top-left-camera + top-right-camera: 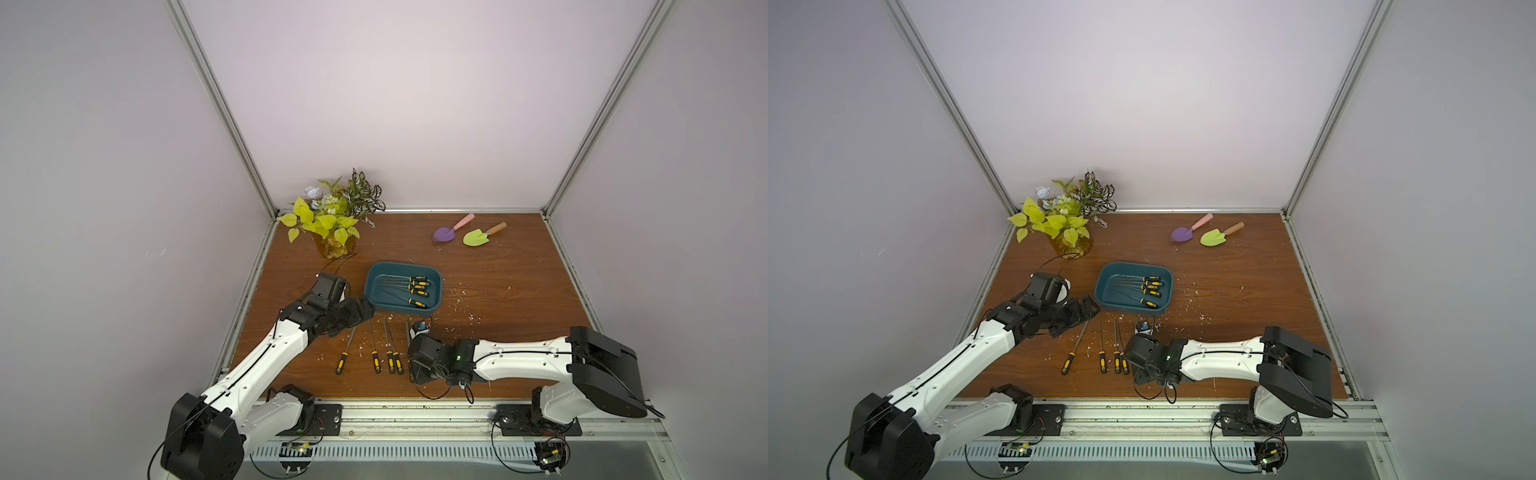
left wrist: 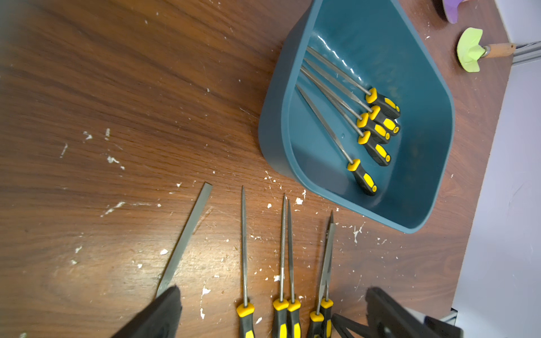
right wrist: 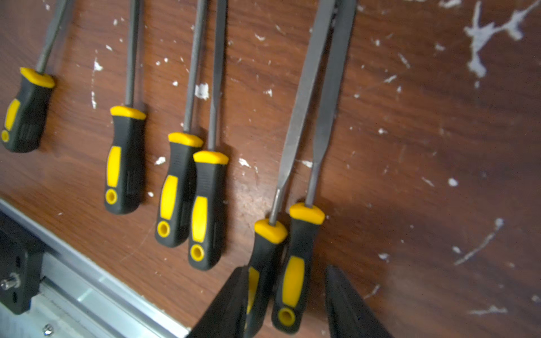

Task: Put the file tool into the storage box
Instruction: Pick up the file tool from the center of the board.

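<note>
Five files in the storage box, six out on the surface

The storage box (image 2: 415, 164), a shallow dark teal tub with rounded corners, sits flat and open on the wooden surface (image 2: 117, 87). Five files (image 2: 380, 130) with black-and-yellow handles lie inside, handles bunched toward my right, grey shafts fanned toward my left. Near its front wall but apart from it, six more files (image 3: 126, 164) lie in a rough row, tips toward the box: a flat one (image 2: 187, 234) at my left, a thin one, then two close pairs. The last pair (image 3: 292, 263) has its handles between the parted fingers of my right gripper (image 3: 286, 267).
</note>
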Tool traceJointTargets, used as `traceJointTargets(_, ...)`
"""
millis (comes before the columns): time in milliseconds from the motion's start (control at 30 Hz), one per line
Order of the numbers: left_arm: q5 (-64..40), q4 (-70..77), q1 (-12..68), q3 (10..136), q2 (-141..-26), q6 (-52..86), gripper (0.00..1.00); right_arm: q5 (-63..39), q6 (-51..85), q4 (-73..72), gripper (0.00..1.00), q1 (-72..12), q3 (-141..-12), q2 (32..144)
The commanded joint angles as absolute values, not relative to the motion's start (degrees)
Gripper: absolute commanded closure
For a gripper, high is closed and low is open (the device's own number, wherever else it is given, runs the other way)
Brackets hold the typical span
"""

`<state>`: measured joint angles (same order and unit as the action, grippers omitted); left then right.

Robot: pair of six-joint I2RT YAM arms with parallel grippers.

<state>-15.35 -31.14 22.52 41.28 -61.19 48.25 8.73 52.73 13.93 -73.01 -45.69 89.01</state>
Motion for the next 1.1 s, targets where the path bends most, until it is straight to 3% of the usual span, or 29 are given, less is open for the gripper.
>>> traceJointTargets(0,-15.6,-31.9,23.2,41.9,-61.5,48.2,0.0,10.9,52.5,18.9,0.53,-72.7,-48.4,90.5)
traceJointTargets(600,-15.4,-31.9,23.3,42.1,-62.8,47.5,0.0,13.4,50.6,17.7,0.51,-70.7,-38.7,75.9)
traceJointTargets(1067,-15.4,-32.0,23.4,41.9,-62.2,47.6,0.0,7.4,35.9,18.7,0.56,-70.8,-44.6,83.4)
